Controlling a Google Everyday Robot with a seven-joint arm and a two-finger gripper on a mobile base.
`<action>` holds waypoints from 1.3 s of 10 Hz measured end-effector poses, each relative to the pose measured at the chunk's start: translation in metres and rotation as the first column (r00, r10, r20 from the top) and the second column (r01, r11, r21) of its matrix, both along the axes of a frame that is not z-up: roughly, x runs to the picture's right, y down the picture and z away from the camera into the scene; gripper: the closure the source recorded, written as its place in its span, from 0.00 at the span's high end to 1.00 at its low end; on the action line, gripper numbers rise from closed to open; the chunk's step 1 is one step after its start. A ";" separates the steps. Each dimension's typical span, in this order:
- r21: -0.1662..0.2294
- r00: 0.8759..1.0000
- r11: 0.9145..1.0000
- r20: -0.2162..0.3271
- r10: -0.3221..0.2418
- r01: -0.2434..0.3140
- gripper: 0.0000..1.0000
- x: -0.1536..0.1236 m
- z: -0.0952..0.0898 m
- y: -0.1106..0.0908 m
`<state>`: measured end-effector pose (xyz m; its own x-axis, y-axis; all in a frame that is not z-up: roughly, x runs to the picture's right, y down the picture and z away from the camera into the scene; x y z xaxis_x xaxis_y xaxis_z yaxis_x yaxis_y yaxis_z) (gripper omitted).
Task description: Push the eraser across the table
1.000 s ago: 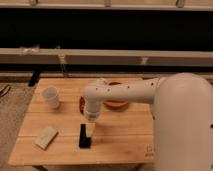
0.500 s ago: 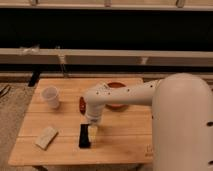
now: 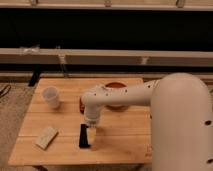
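Gripper shifted vs 1 s ago, now beside eraser; open/closed: can't tell.
Risk: off-centre push spins eraser; poss. slips off bench edge.

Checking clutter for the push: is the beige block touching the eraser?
No, bare table separates the beige block from the eraser, with the gripper low at the eraser's picture-right side.

no readable text or numbers, jaws beside eraser

Gripper low centre, beside eraser. Arm hides most of red bowl; its bulk cut off at right.
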<state>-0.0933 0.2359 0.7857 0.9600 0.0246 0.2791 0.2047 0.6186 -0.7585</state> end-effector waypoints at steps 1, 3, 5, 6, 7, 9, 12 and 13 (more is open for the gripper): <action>0.000 1.000 1.000 0.001 0.000 0.000 0.80 0.000 0.000 0.000; 0.000 1.000 1.000 0.002 -0.001 0.001 0.80 0.000 -0.001 0.000; 0.000 1.000 1.000 0.001 0.000 0.000 0.80 0.000 -0.001 0.000; 0.000 1.000 1.000 0.003 -0.001 0.001 0.80 -0.001 -0.001 0.000; 0.001 1.000 1.000 0.003 0.000 0.000 0.80 -0.001 -0.001 0.000; 0.003 1.000 1.000 0.012 -0.004 0.004 0.80 -0.003 0.001 -0.002; 0.004 0.999 1.000 0.034 -0.023 0.023 0.80 -0.012 0.003 -0.002; 0.003 0.999 1.000 0.036 -0.027 0.027 0.80 -0.013 0.003 -0.001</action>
<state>-0.1062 0.2347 0.7891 0.9497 -0.0016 0.3131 0.2481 0.6141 -0.7492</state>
